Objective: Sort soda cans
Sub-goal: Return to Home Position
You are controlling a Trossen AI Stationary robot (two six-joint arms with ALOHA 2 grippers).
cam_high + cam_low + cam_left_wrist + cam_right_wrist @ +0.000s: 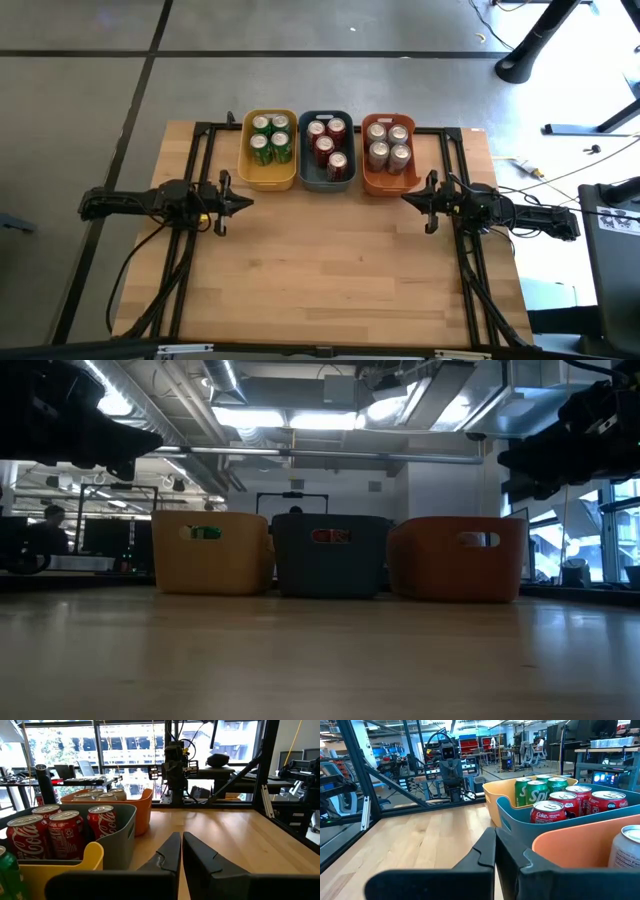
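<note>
Several green cans [270,139] stand upright in the yellow bin [268,177]. Several red cans [328,143] fill the grey-blue bin [307,170], and several silver-grey cans [388,143] sit in the orange bin [386,183]. My left gripper [246,202] hovers shut over the table, just in front of the yellow bin. My right gripper [408,198] hovers shut in front of the orange bin. In the left wrist view the red cans [55,831] show beside the shut fingers [181,851]; in the right wrist view green cans [538,790] and red cans [575,803] show.
The three bins stand side by side along the table's far edge [330,555]. A dark metal frame [205,140] borders the table's left and right sides. The bare wood [330,270] between and in front of the arms is open.
</note>
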